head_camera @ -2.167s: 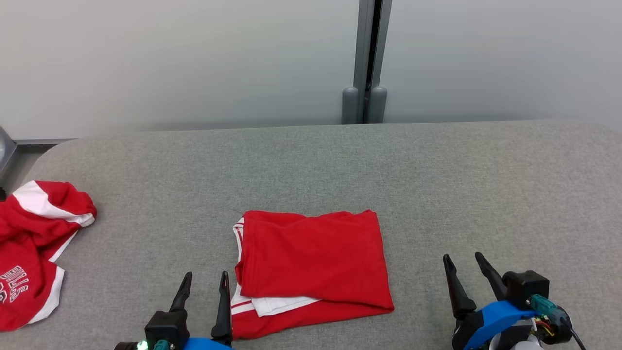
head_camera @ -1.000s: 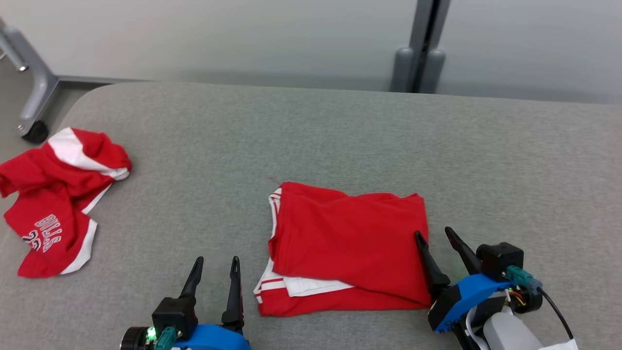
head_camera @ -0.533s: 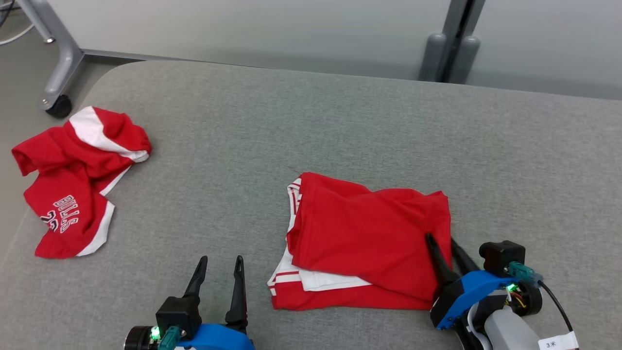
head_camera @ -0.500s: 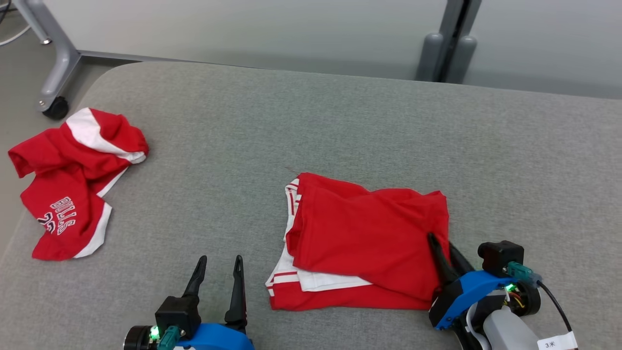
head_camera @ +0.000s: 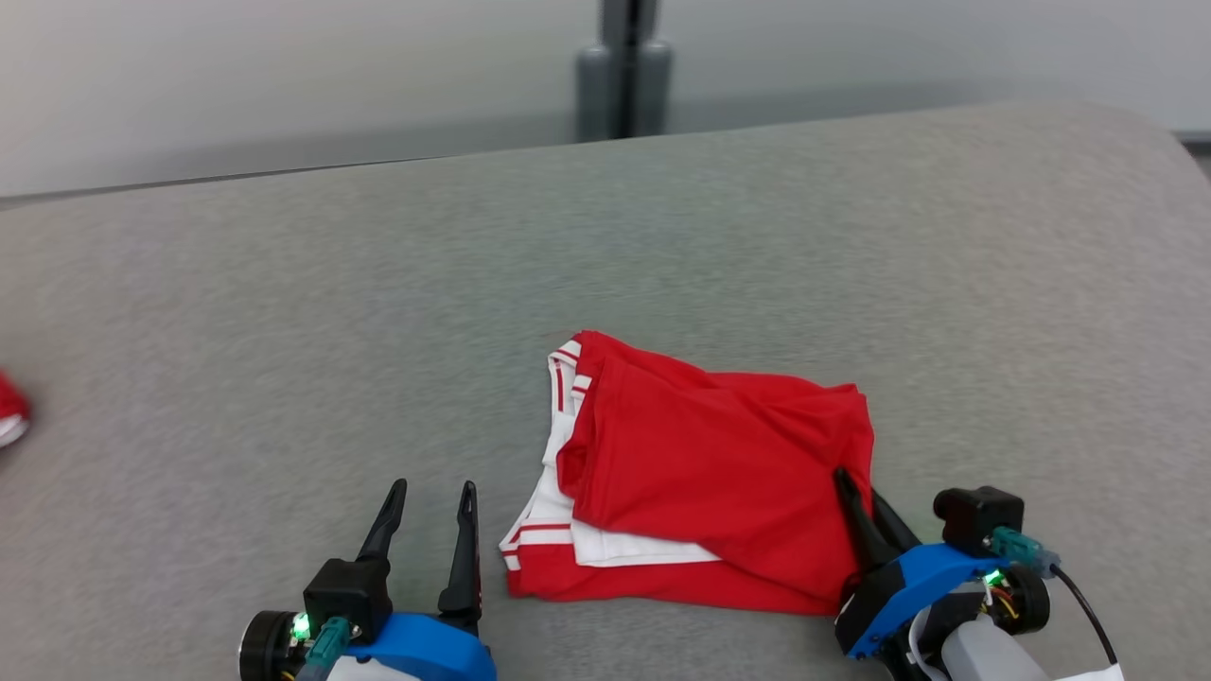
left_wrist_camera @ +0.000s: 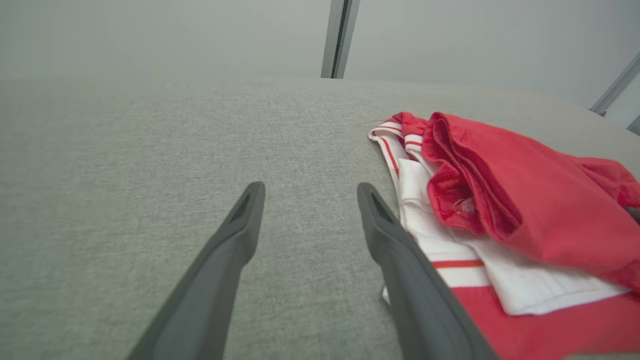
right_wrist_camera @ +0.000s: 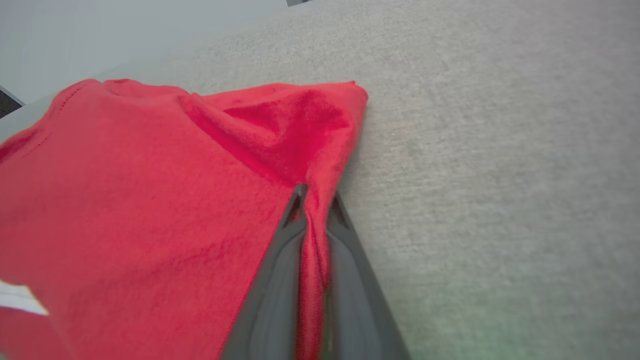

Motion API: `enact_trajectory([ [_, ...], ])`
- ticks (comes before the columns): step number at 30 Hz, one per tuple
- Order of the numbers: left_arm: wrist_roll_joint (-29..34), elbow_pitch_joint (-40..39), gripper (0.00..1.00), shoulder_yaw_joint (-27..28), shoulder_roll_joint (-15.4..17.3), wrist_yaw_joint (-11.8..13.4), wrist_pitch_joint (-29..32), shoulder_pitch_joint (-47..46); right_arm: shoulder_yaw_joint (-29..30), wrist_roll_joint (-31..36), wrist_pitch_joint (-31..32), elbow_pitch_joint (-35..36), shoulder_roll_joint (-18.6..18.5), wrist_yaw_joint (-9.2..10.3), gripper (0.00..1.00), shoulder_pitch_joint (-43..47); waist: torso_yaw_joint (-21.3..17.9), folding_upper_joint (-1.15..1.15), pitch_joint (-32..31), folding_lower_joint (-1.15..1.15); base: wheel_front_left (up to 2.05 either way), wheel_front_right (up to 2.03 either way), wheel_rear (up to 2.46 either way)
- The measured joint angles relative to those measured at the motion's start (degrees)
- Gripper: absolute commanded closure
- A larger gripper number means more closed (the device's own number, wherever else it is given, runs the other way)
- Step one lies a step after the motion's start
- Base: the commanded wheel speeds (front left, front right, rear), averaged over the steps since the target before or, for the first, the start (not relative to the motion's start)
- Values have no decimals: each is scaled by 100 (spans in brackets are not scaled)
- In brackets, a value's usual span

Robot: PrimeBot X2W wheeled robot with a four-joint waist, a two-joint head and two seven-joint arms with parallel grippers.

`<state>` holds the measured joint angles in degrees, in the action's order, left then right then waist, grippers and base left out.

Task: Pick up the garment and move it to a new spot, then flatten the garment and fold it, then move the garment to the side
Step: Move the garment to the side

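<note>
A folded red garment (head_camera: 710, 473) with white trim lies on the grey padded table (head_camera: 284, 312), in the lower middle of the head view. My right gripper (head_camera: 856, 487) is shut on the garment's right edge; the right wrist view shows a fold of red cloth (right_wrist_camera: 312, 225) pinched between the two fingers. My left gripper (head_camera: 430, 492) stands open just left of the garment (left_wrist_camera: 500, 200), with bare table between its fingers (left_wrist_camera: 240, 225).
A scrap of another red and white garment (head_camera: 9, 416) shows at the left edge of the head view. A grey post (head_camera: 624, 57) stands behind the table's far edge. The table's right end curves off at the upper right.
The head camera has swung to the right, so the second garment slid almost out of view. My right gripper has closed on the folded garment's right edge, which has bunched up slightly.
</note>
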<state>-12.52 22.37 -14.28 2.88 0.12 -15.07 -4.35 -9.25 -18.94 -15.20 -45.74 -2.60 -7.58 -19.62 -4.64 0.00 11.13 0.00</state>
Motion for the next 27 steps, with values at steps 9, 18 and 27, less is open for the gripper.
enact_trajectory([
  [9,-22,158,0,-322,-1,-119,0,-184,-151,-123,2,-49,-11,2,100,135,-1106,0,-66,0,0,0,0],
  [18,-62,261,0,-641,-2,-225,0,-274,-278,-181,9,51,-16,4,100,158,-1880,0,-102,0,0,0,0],
  [27,-18,333,0,-777,-5,-268,0,-461,-236,-62,9,203,-31,7,100,16,-2003,0,69,0,0,0,0],
])
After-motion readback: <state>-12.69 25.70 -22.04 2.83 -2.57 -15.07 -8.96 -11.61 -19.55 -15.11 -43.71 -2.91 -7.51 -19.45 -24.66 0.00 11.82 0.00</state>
